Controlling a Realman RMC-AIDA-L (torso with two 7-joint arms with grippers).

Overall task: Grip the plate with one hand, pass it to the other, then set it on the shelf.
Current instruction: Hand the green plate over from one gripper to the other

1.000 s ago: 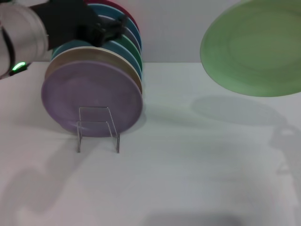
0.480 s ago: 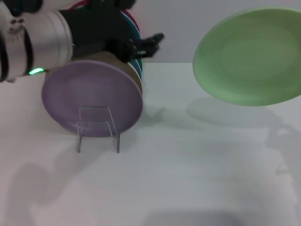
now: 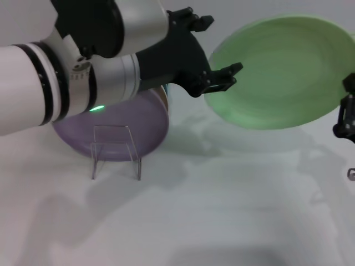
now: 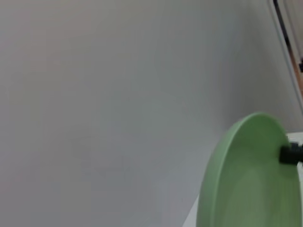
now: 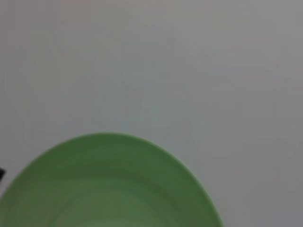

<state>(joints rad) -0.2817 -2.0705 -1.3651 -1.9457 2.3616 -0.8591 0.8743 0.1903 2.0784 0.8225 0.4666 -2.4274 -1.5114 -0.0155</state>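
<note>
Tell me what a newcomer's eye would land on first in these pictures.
First, the pale green plate, held up in the air on the robot's right side, its right edge at the right gripper. Next, the left gripper, fingers spread open, reaching across from the left with its tips at the plate's near rim. Below that arm, a lavender plate stands in the metal wire rack on the white table.

Lavender plate (image 3: 141,119) upright on white table (image 3: 222,210), partly hidden by arm.
</note>
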